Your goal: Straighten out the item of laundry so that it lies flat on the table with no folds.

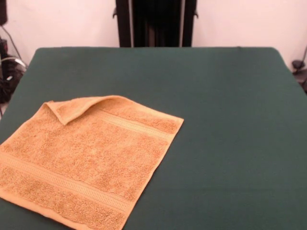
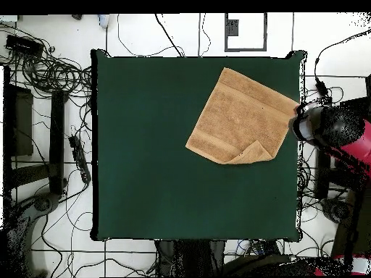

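The orange-tan terry towel (image 1: 88, 158) lies on the dark green surface (image 1: 225, 143), turned at an angle so that its corners point roughly along the surface's edges. In the front view it sits toward the surface's near left corner, with its lowest part running off the bottom of the picture. One corner of the towel, the one farthest from the camera there, is folded back over the cloth as a small triangular flap, its tip resting on the towel's own pile beside one of the flat woven bands. The second woven band runs parallel to it close to the opposite hem. Apart from that flap the towel looks spread out and flat.

From overhead the towel (image 2: 239, 117) lies close to the surface's (image 2: 159, 159) right edge, with one corner reaching that edge. The robot's red and black arm (image 2: 346, 137) hangs just beyond the same edge, its rounded grey end right beside that towel corner. The gripper (image 2: 303, 124) seems to be under this end, but whether it is open or closed I cannot tell.
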Tool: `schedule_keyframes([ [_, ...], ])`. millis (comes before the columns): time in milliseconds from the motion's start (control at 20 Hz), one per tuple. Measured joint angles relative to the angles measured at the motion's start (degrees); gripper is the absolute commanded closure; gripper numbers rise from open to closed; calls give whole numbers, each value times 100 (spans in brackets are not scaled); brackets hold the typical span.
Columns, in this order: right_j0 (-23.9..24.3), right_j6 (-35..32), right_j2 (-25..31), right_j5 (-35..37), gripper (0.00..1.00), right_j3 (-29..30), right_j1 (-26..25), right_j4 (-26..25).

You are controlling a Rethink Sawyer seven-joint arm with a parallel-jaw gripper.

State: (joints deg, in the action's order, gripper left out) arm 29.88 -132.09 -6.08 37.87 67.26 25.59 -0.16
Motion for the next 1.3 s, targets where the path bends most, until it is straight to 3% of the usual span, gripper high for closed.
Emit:
schedule_keyframes([
  [550,-25,0,60,-665,0,524,-34,-287],
  [1300,-227,0,49,-1200,0,772,-130,-380],
])
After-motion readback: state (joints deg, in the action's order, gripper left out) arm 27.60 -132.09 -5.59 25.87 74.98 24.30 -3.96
